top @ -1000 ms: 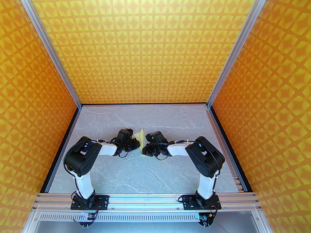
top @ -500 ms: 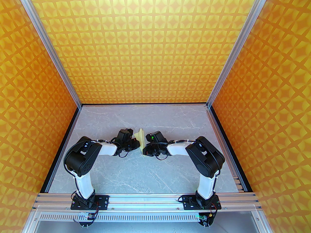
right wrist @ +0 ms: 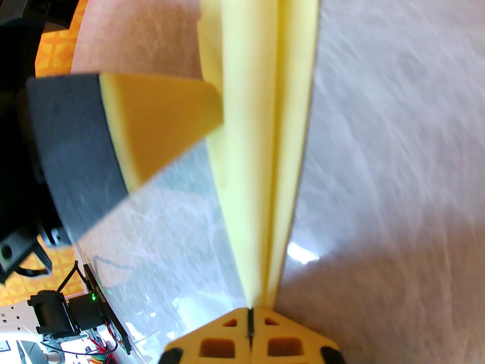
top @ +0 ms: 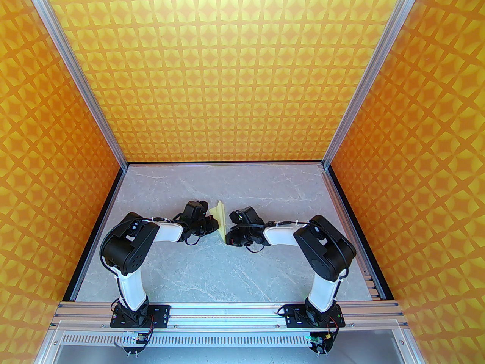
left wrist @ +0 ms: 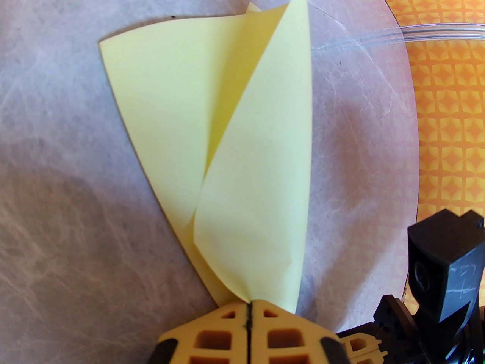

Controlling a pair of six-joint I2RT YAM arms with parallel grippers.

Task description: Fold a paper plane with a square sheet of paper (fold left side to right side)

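Note:
The pale yellow sheet of paper (top: 221, 214), folded into a pointed paper plane shape, stands on edge above the middle of the table between both grippers. My left gripper (top: 216, 224) is shut against its left side, partway along; in the left wrist view the paper (left wrist: 257, 203) fans upward from the closed left gripper (left wrist: 250, 307), one flap curling over another. My right gripper (top: 226, 238) is shut on the paper's near end. In the right wrist view the folded layers (right wrist: 265, 127) run edge-on away from the closed right gripper (right wrist: 250, 311). The left fingertip (right wrist: 159, 127) presses the paper's left side.
The grey marble table (top: 227, 271) is enclosed by orange patterned walls (top: 223, 89) on three sides, with aluminium posts (top: 113, 142) at the back corners. An aluminium rail (top: 227, 311) carrying both arm bases runs along the near edge.
The right arm's elbow has swung slightly right and nearer, and its gripper has drawn the paper's near end a little to the right. The left arm has stayed still.

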